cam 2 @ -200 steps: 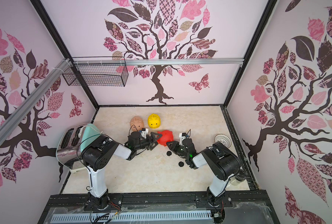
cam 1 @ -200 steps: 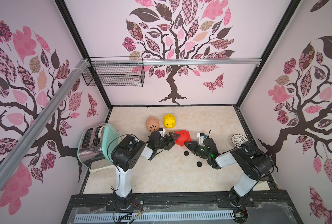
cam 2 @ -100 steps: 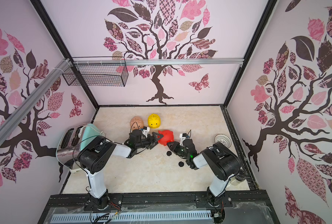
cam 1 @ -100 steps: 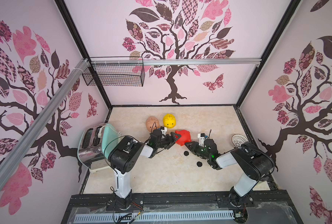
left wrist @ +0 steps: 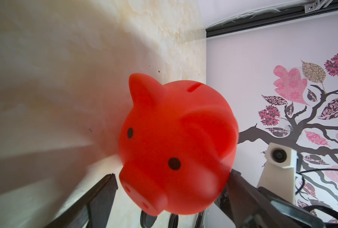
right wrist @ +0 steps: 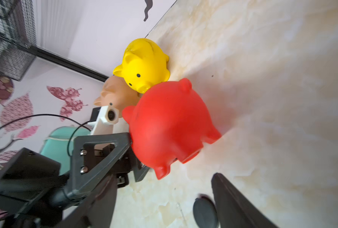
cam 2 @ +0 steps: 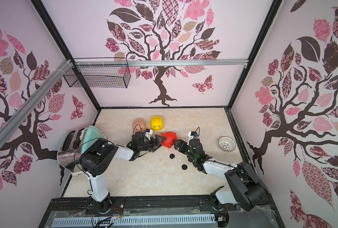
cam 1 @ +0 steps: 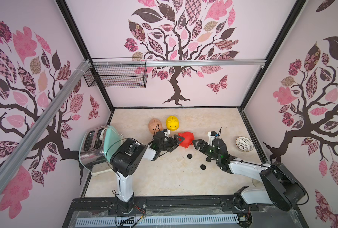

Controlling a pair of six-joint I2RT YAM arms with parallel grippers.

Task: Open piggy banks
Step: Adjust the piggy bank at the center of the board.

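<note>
The red piggy bank (cam 1: 187, 138) is held tilted above the table, its snout toward my left gripper (cam 1: 177, 143). In the left wrist view the red pig (left wrist: 176, 142) sits between wide open fingers (left wrist: 103, 193), with a gap at the snout side. My right gripper (cam 1: 195, 145) is open just behind the pig (right wrist: 170, 126), with nothing between its fingers. A black plug (right wrist: 204, 212) lies blurred beside one right finger (right wrist: 235, 203). Two more black plugs (cam 1: 189, 156) lie loose on the table nearby. The peach pig (cam 1: 154, 125) and yellow pig (cam 1: 172, 122) stand side by side farther back.
A mint-green toaster (cam 1: 97, 146) stands at the left wall. A white lattice bowl (cam 1: 244, 144) sits near the right wall. A wire basket (cam 1: 115, 76) hangs on the back left rail, above the table.
My right gripper has gone from nearly shut to open, and a black plug now lies beside its finger. The left gripper and the red pig have hardly moved.
</note>
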